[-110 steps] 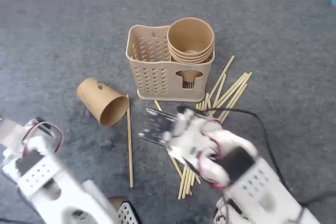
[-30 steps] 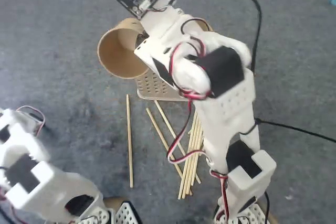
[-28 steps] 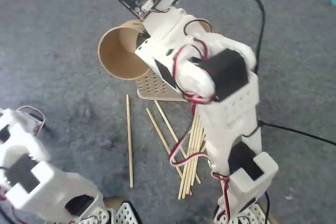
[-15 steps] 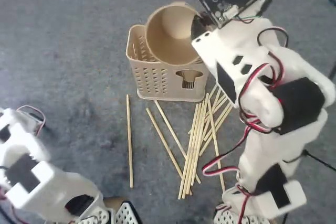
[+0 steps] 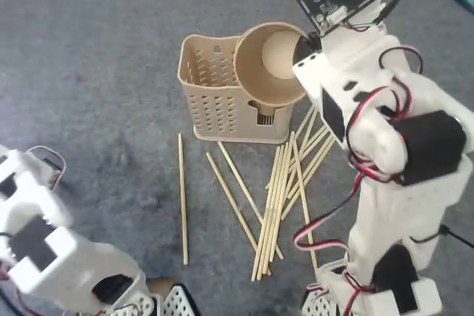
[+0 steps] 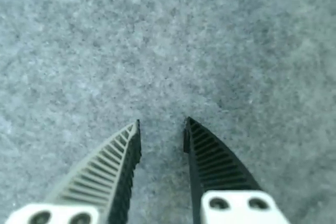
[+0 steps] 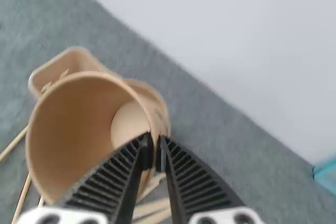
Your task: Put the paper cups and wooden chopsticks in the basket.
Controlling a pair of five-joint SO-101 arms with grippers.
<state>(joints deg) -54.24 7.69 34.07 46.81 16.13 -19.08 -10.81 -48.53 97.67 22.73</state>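
My right gripper (image 7: 155, 142) is shut on the rim of a brown paper cup (image 7: 79, 129). In the high view it holds that cup (image 5: 268, 64) tilted, mouth toward the camera, above the right side of the beige perforated basket (image 5: 215, 101). The basket's rim (image 7: 55, 64) shows behind the cup, and another cup's edge (image 7: 157, 103) shows beyond it. Several wooden chopsticks (image 5: 280, 190) lie fanned on the carpet in front of the basket, and a single one (image 5: 182, 197) lies to their left. My left gripper (image 6: 161, 129) is open over bare carpet with nothing between its fingers.
The floor is grey carpet (image 5: 96, 72). The left arm's body (image 5: 33, 242) sits at the near left corner, and the right arm's tall body (image 5: 392, 183) rises at the right over some chopsticks. A pale wall (image 7: 236, 35) runs behind the carpet.
The cup that lay on the carpet left of the basket is now in my right gripper. It was lifted and carried rightward to above the basket's right side. The left arm moved down and its gripper closed partway.
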